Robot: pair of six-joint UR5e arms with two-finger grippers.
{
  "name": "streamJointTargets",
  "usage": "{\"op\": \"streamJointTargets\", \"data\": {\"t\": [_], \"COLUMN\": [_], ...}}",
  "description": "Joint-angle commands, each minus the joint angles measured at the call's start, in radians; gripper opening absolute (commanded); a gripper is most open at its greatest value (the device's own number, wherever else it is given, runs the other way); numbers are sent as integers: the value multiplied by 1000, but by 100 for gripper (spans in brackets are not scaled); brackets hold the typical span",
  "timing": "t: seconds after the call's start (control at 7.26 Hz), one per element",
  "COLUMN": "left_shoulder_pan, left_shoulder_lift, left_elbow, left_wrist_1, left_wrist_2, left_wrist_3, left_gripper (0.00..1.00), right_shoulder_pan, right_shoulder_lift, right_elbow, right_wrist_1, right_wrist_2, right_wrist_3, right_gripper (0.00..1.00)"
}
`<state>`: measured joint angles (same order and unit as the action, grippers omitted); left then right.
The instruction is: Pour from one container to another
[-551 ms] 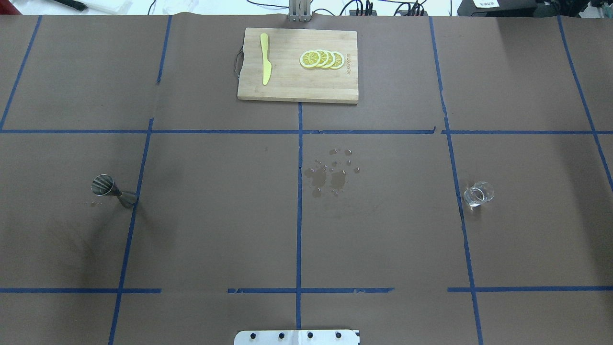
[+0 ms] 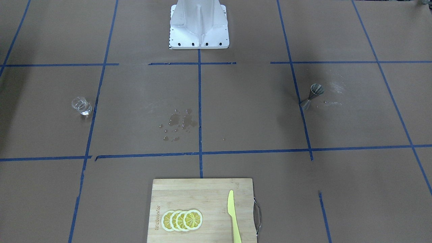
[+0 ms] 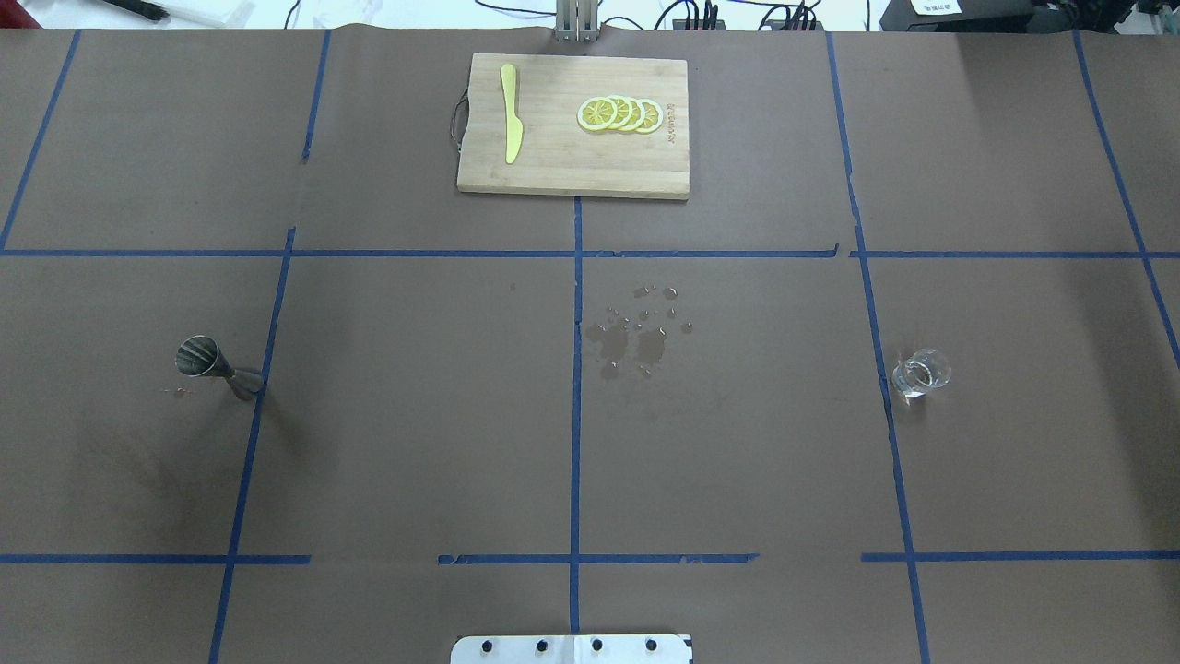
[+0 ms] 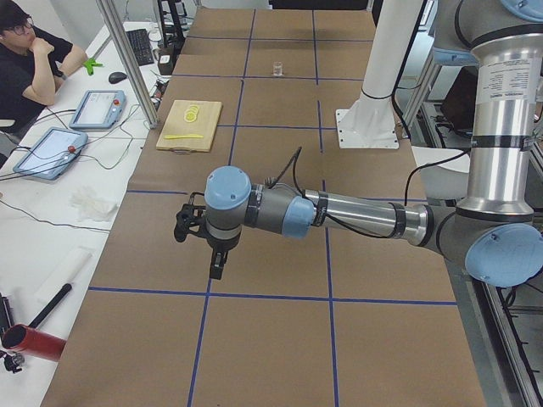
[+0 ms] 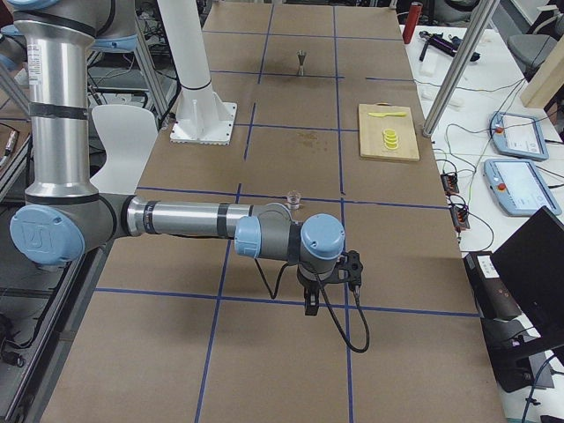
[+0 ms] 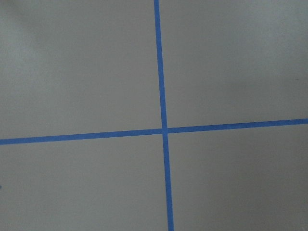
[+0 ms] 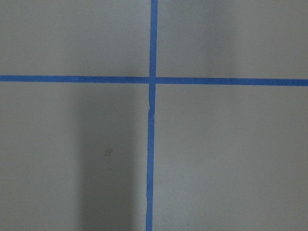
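Nothing shifted — glass (image 3: pixel 921 373), jigger (image 3: pixel 221 368) well apart, spill (image 3: pixel 636 339) between

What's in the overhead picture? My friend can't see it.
A small clear drinking glass stands on the right and a small steel hourglass-shaped jigger on the left of a brown table with blue tape lines, wet spots between them. A wooden cutting board at the far edge holds a yellow knife and lemon slices.
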<state>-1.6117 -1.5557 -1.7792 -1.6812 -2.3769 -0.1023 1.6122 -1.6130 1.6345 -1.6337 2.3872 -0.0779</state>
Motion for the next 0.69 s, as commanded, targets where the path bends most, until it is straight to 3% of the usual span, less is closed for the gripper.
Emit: {"op": "streamJointTargets", "data": {"t": [0.0, 0.28, 0.41, 0.55], "left_shoulder_pan": [41, 175, 244, 394], "left_shoulder_lift": [6, 47, 134, 222], "left_elbow": [-156, -335, -406, -420], "left_wrist_1": [-18, -26, -173, -409], "left_wrist_2": [-1, 18, 34, 132], "left_wrist_3": [-89, -311, -458, -693], "left_gripper": [100, 100, 100, 100], "right_shoulder_pan": [-11, -31, -31, -31], "right_shoulder_lift": [11, 47, 39, 39], "right_elbow": [39, 83, 80, 87], "right_wrist_1": [0, -5, -2, -2], "right_wrist_2": [7, -5, -3, 3], "right_wrist_3": [16, 61, 59, 59], "right_gripper": [100, 100, 100, 100]}}
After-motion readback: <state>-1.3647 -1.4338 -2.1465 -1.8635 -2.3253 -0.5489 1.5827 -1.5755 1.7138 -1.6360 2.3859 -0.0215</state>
